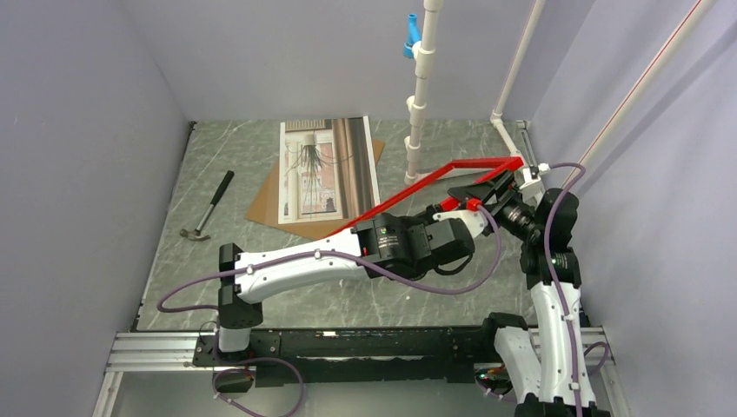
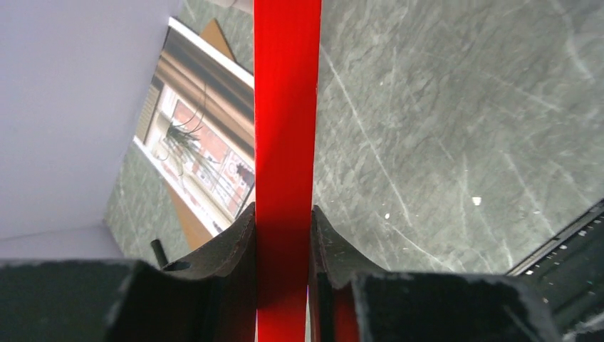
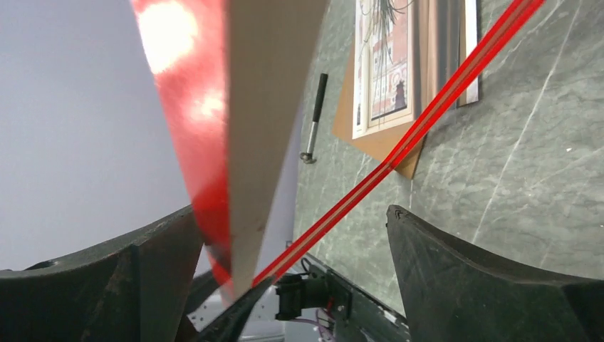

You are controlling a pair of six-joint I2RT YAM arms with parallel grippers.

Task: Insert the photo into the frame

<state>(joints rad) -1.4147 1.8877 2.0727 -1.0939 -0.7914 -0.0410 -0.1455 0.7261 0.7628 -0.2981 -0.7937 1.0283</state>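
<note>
The frame [image 1: 482, 162] is a thin red rectangle held tilted above the table's right half. My left gripper [image 1: 459, 211] is shut on one of its rails; in the left wrist view that red rail [image 2: 287, 107] runs straight between the gripper's [image 2: 283, 235] closed jaws. My right gripper [image 1: 506, 186] is by the frame's raised far corner. In its own view the gripper [image 3: 292, 214] stands wide open, a blurred frame edge [image 3: 206, 107] beside its left finger. The photo [image 1: 326, 169] lies face up at the back centre, also visible in both wrist views [image 2: 199, 157] [image 3: 388, 78].
A brown backing board [image 1: 265, 207] lies under the photo. A hammer [image 1: 209, 208] rests at the left of the table. A white pipe stand [image 1: 417, 104] rises at the back right, close to the frame's raised end. Walls close in the table on three sides.
</note>
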